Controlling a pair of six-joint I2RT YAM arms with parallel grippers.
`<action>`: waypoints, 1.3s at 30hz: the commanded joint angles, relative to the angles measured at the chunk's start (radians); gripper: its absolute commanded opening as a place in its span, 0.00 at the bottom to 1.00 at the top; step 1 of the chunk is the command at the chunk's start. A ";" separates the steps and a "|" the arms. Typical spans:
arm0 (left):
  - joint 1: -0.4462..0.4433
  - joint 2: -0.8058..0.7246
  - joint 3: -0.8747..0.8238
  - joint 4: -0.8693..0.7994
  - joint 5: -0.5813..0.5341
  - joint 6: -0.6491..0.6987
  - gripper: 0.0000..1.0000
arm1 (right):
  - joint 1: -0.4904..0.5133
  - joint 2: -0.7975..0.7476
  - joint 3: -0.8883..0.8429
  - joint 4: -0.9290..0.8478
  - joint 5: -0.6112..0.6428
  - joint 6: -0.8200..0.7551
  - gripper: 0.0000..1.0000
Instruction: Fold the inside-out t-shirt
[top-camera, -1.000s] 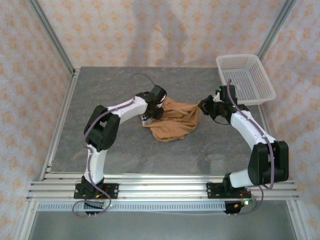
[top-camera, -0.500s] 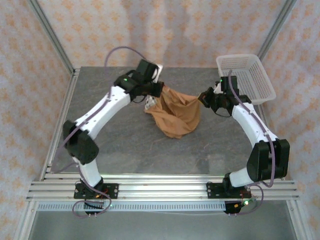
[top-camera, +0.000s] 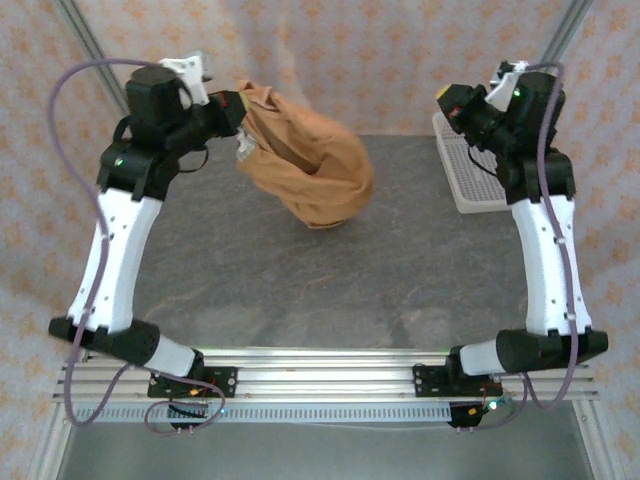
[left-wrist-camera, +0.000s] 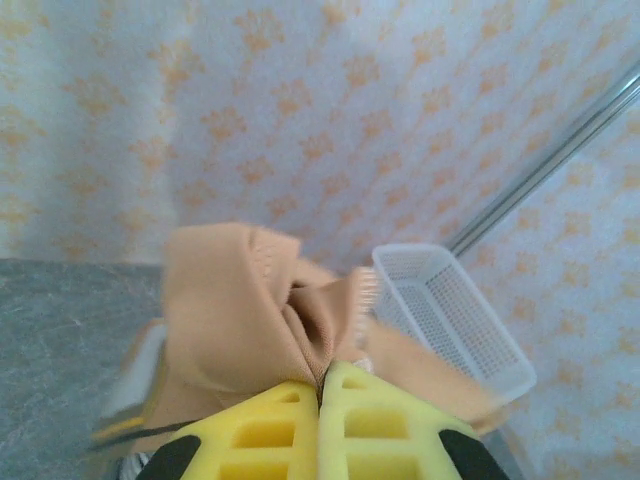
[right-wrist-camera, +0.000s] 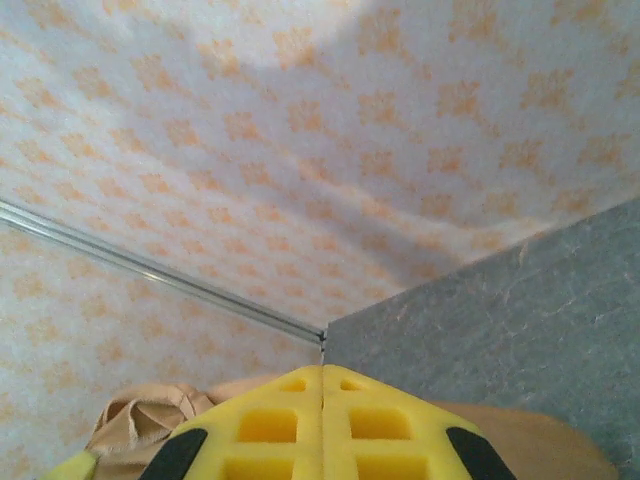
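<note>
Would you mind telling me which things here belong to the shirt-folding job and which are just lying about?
Job: orange-tan t-shirt, hanging bunched; left tool, shut on it.
Lying about: white mesh basket, empty.

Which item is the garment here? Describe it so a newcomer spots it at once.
Above the far-left part of the grey table, the left end effector is raised. The inside-out t-shirt is the orange-tan cloth bundle hanging from it, pinched at one edge. Unlike the rigid white mesh basket at the far right, it is soft and coloured.
</note>
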 joint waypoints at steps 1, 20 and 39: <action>-0.002 -0.121 -0.119 0.141 0.011 -0.053 0.00 | 0.001 -0.047 -0.065 -0.011 0.002 0.048 0.00; -0.160 0.076 -0.312 0.390 0.318 -0.223 0.00 | 0.263 -0.022 -0.545 0.193 0.038 -0.048 0.42; -0.294 0.541 -0.031 -0.155 0.031 0.001 1.00 | 0.127 -0.134 -0.623 -0.116 0.339 -0.181 0.51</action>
